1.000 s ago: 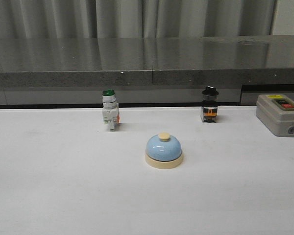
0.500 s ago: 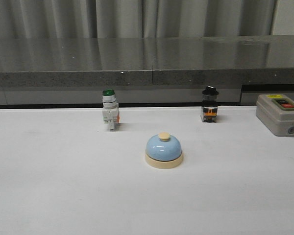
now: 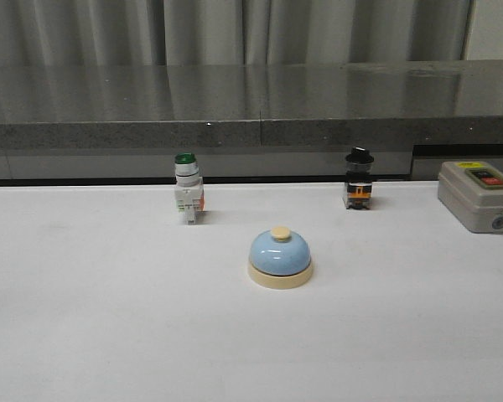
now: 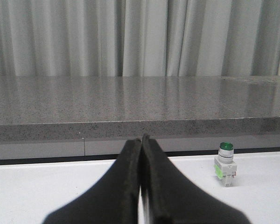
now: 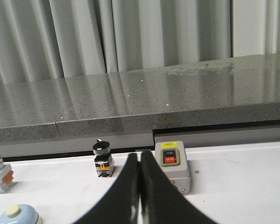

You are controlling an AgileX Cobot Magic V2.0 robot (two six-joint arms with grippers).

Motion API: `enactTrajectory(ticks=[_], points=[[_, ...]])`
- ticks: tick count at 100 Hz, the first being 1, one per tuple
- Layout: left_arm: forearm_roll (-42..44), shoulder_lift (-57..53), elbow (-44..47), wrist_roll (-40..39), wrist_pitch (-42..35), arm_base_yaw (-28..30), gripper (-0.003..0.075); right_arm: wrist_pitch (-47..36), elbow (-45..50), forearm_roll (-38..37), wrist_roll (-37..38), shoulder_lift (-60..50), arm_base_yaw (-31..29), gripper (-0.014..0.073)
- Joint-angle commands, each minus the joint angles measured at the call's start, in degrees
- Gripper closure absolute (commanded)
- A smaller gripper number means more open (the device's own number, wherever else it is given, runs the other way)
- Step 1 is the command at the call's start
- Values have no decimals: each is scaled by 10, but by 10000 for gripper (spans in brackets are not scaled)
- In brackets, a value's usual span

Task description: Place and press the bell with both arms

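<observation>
The bell (image 3: 280, 260) is seen upright at the middle of the white desk (image 3: 109, 335) — a green-capped switch (image 3: 188, 189) and a black-knobbed switch (image 3: 359, 179) stand behind it, a grey button box (image 3: 479, 196) far right. At the left wrist, the left gripper (image 4: 142, 140) is pressed closed, empty. At the right wrist, the right gripper (image 5: 139, 158) is likewise closed on nothing — the bell is glimpsed at one corner.

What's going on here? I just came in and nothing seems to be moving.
Nothing is being handled right now. The bell sits alone on the white table, in front of two small switches and a grey box. Neither arm shows in the front view. The left gripper and right gripper are empty, jaws shut, away from the bell.
</observation>
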Motion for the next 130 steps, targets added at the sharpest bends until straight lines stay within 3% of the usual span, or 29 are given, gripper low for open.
enactTrajectory(ticks=[1, 75, 101, 130], points=[[-7, -19, 32, -6, -44, 1, 741, -49, -11, -3, -2, -12, 0, 658], [-7, -19, 32, -6, -44, 1, 741, -64, -11, -3, -3, -12, 0, 658], [-7, -19, 32, -6, -44, 1, 741, 50, -70, -3, -3, 20, 1, 658], [-7, -19, 32, -6, -44, 1, 741, 160, -215, -3, -5, 195, 1, 658]])
